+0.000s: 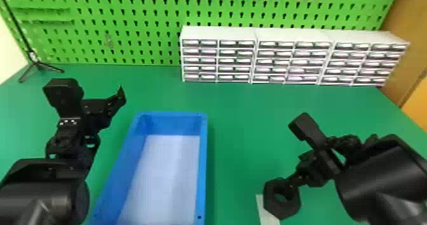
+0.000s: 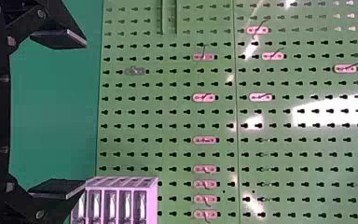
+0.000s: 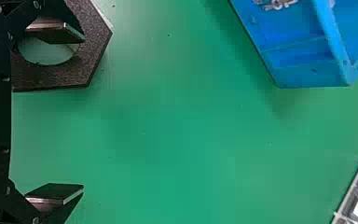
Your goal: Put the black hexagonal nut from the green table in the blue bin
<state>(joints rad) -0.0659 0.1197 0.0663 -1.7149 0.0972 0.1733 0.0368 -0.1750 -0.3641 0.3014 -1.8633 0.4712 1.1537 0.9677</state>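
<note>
Nut first: black hexagonal nut on the right half of the green table, beside the blue bin and apart from it, partly over a white strip. Right gripper at the nut, spread wide, nothing clasped between its 2 fingers. In the right wrist view, 1 fingertip across the nut's hole; contact impossible to tell. Other finger well apart from the nut. Left gripper also wide open, empty, left of the bin and above the table. Bin floor pale. Behind: 3 white drawer cabinets side by side, green pegboard, black tripod at the left rear.
</note>
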